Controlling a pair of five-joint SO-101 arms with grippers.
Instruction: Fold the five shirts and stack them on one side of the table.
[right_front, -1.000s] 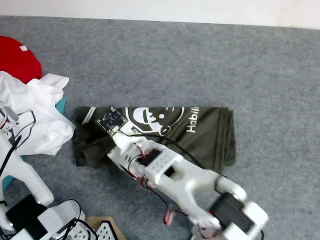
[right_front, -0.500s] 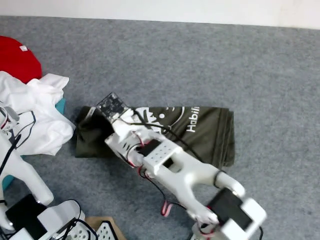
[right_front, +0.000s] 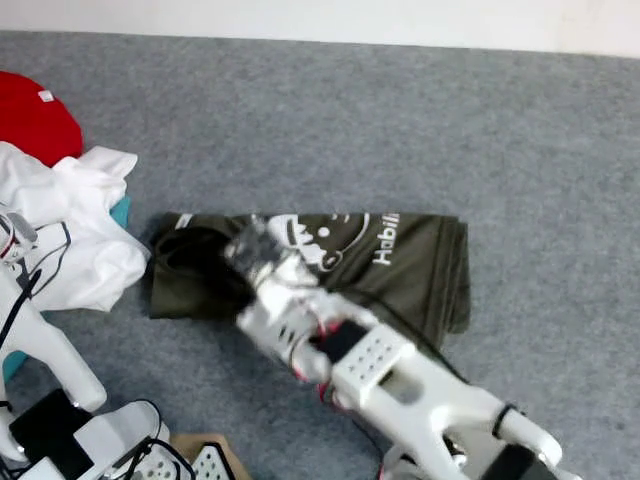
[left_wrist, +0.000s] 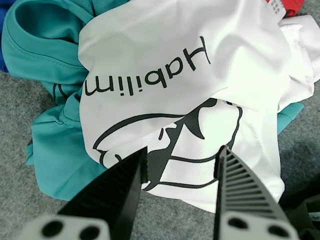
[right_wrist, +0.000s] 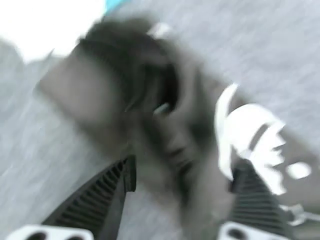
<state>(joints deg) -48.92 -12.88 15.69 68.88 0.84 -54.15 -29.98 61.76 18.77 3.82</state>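
Shirts sit under both sets of fingers. The right fingers (right_wrist: 105, 195) are spread apart with nothing pinched between them. They hang low over the olive shirt (right_wrist: 165, 115), above its bunched, darker end beside the white print. The left fingers (left_wrist: 117, 195) are likewise parted and grip nothing. They hang above the white shirt (left_wrist: 190, 65), whose black lettering and line drawing face up. The teal shirt (left_wrist: 45, 150) lies under it and pokes out past its edge.

Seen from above, the right arm (right_front: 400, 375) comes in from five o'clock and leans across the olive shirt, its blurred tip over the shirt's nine o'clock end. That shirt lies folded into a long rectangle in the middle of the grey desk (right_front: 480, 120), print up, its long side running from nine to three o'clock. Its nine o'clock end is rumpled and layered edges show at the three o'clock end. The left arm (right_front: 45, 345) stands at about eight o'clock on the desk. Beyond it, at nine o'clock, the white shirt lies in a loose, unfolded heap just beside the olive shirt's rumpled end; I cannot tell whether they touch. The red shirt (right_front: 30, 115) lies at ten o'clock, against the heap's far side and cut off by the view's edge.
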